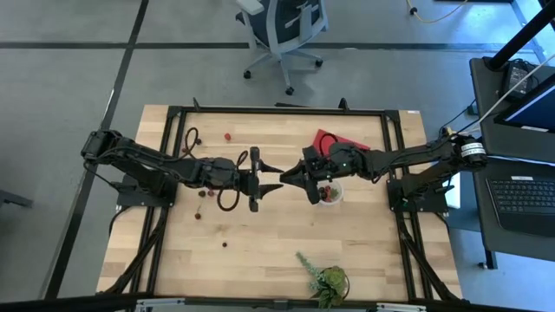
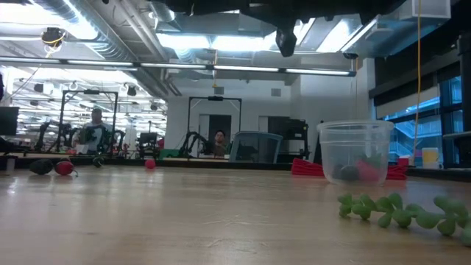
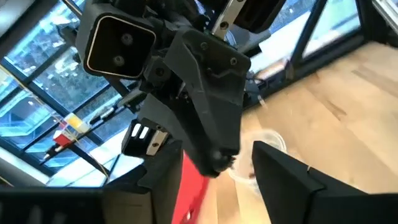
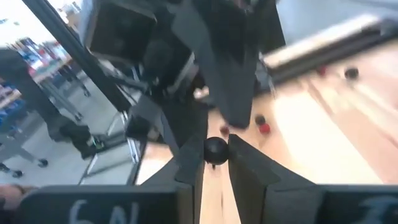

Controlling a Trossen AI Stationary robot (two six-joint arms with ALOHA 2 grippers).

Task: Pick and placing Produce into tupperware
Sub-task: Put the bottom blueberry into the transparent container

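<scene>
Right gripper [image 4: 215, 163] pinches what looks like a dark berry [image 4: 216, 149].

1. The left gripper [image 1: 270, 180] and right gripper [image 1: 289, 176] meet tip to tip above the table's middle.
2. A small dark round fruit [image 4: 216, 149] sits between the right gripper's fingers.
3. The small round clear plastic cup [image 1: 329, 194] stands just beside the right gripper, holding fruits.
4. Loose tiny fruits [image 1: 227, 136] lie behind and beside the left gripper.
</scene>
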